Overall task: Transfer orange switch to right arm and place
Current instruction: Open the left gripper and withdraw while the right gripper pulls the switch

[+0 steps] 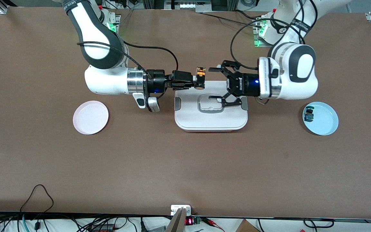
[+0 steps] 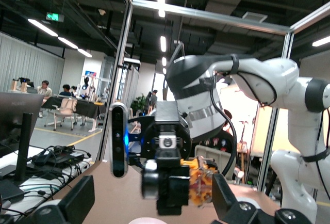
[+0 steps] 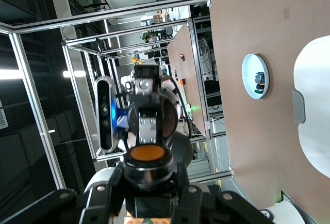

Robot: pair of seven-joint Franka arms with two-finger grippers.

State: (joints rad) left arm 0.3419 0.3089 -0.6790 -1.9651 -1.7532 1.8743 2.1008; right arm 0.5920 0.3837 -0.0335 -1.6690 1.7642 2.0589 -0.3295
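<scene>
The right gripper [image 1: 195, 81] is shut tight on the switch [image 1: 200, 73], up over the white box's [image 1: 211, 124] edge. The left gripper [image 1: 220, 84] is wide open, empty, just beside the switch. A pink plate [image 1: 90, 117] waits nearest the right arm.

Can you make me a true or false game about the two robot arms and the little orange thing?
1. The right gripper is holding the orange switch. True.
2. The left gripper is squeezing the switch too. False: its fingers are spread open and not touching it.
3. The switch is up in the air over the white box. True: it hangs above the box's edge nearest the robots.
4. The pink plate has a small part on it. False: that plate holds nothing; the small blue-and-black part lies on the blue plate.
5. The blue plate is at the left arm's end of the table. True.
</scene>
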